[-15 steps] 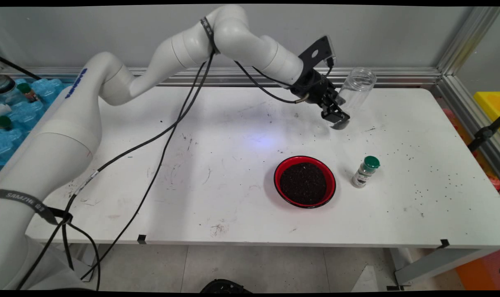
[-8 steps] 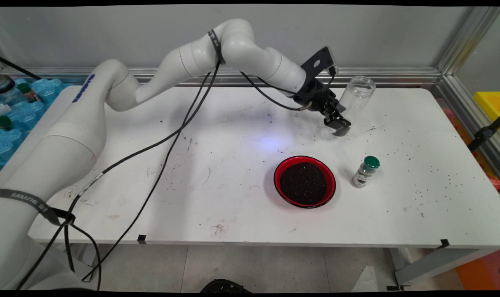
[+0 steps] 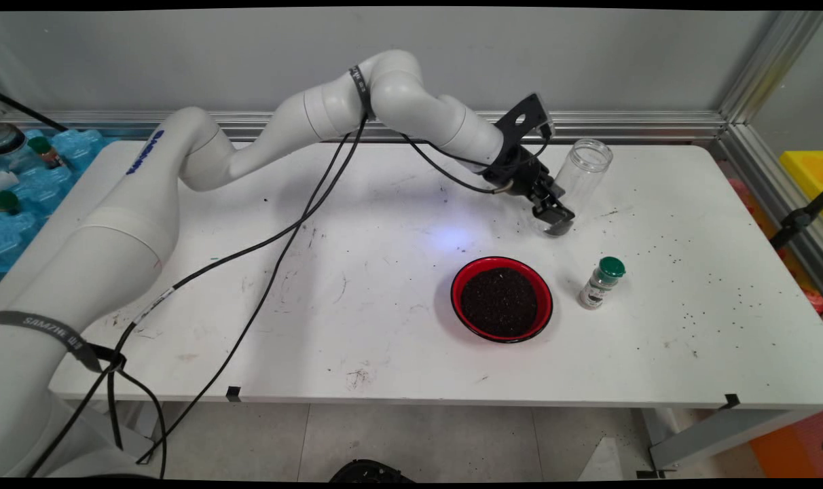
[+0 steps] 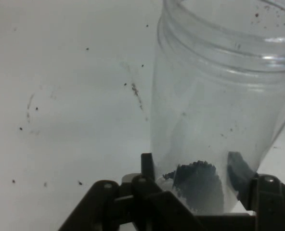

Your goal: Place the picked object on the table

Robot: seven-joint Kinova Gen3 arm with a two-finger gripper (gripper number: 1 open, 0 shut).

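Note:
My gripper is shut on the lower part of a clear plastic jar at the table's far right. The jar is open-mouthed, without a lid, and tilts with its mouth up and to the right. Its base is low, at or just above the table; contact cannot be told. A little dark residue lies in the jar's bottom between the fingers. A red bowl full of dark grains sits in front of the jar.
A small spice bottle with a green cap stands right of the bowl. Dark specks are scattered over the table's right side. Black cables hang from the arm across the table's left half. Blue packs and bottles lie beyond the left edge.
The gripper has carried the jar downward toward the table and slightly nearer the bowl, staying shut on it. The arm's elbow has dropped. Bowl and spice bottle have not moved.

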